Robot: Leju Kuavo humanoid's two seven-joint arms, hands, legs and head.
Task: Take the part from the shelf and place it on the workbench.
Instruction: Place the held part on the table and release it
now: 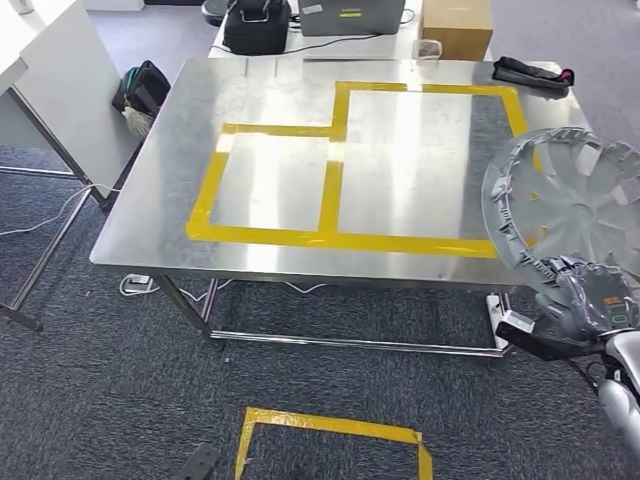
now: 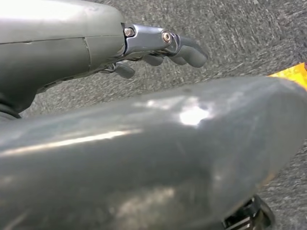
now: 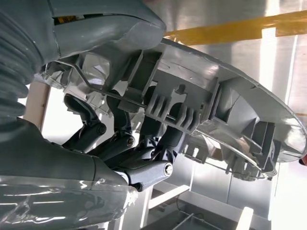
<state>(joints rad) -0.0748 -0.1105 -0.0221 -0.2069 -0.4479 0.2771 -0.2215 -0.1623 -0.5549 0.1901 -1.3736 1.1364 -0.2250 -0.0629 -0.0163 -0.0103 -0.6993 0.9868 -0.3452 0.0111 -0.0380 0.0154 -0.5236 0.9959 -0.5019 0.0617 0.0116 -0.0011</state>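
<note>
Right hand (image 1: 596, 300): dark fingers (image 3: 119, 139) curl through the ribbed back of a grey wheel cover (image 1: 570, 205), with the thumb pressed on its rim, so the part is firmly gripped. In the right wrist view the wheel cover (image 3: 217, 105) shows its underside of clips and a wire ring. The part is held tilted, in the air, over the near right corner of the table (image 1: 279, 190), its upper edge overlapping the table top and its lower edge past the front edge, not resting on the surface.

Left hand (image 2: 163, 45): fingers (image 2: 188, 52) lightly bent and apart, holding nothing, above grey carpet.

Table: polished steel top marked with yellow tape (image 1: 332, 180) that outlines two adjoining rectangles; the wheel cover overlaps the right end of the larger one. At the far right corner of the table lies a dark folded cloth (image 1: 532, 75). Beyond the far edge stand a cardboard box (image 1: 456, 25), a laptop (image 1: 351, 15) and a black bag (image 1: 256, 25). Left of the table, a dark backpack (image 1: 142, 88) sits on the floor against a white panel. On the carpet in front of the table, a second yellow tape outline (image 1: 332, 435).
</note>
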